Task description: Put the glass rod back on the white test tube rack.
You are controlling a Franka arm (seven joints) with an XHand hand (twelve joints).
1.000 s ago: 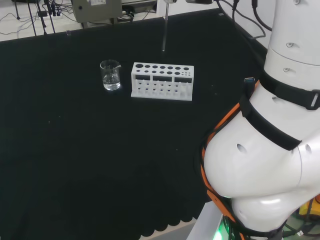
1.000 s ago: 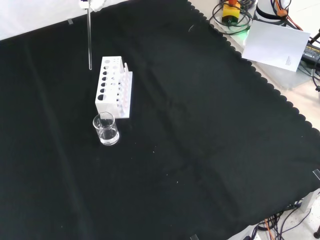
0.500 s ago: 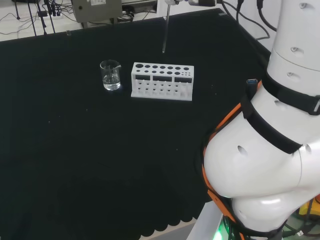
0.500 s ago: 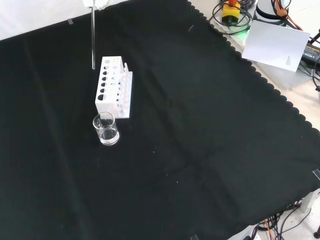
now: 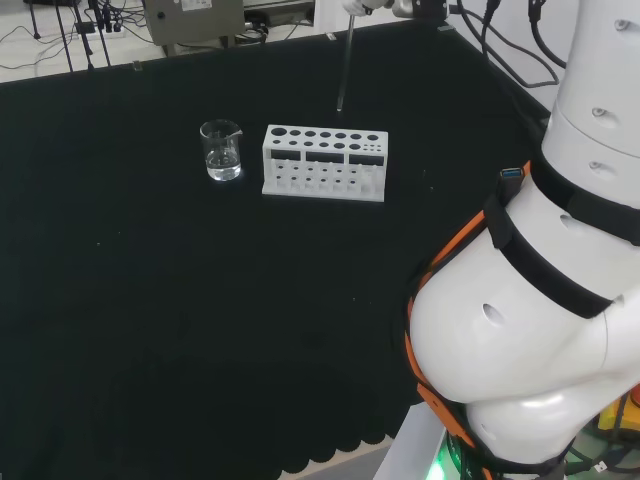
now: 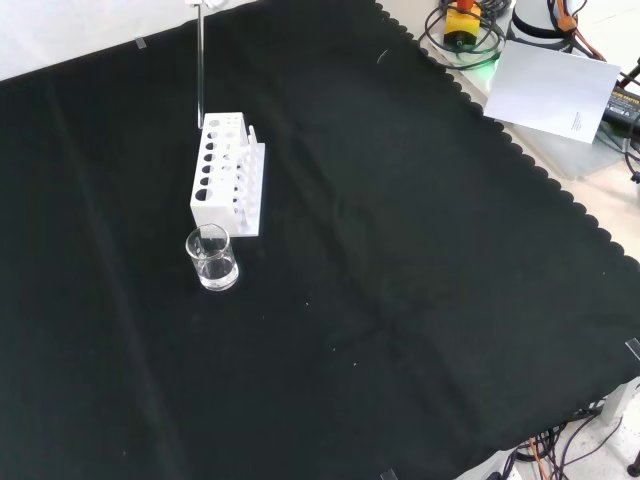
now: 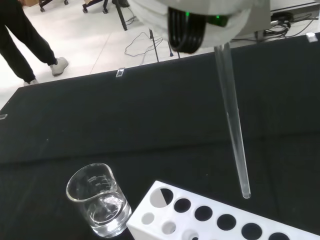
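The hand (image 5: 352, 4) is gripping the glass rod (image 5: 343, 70) by its top, hanging at twelve o'clock above the white test tube rack (image 5: 324, 162); thin, slippery, likely brittle.

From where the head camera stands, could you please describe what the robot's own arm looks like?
The arm is built of large, rounded, glossy white links. Black bands wrap its joints, an orange cable runs along its side, and small round recesses dot the shells. Dark cables hang near its upper end.
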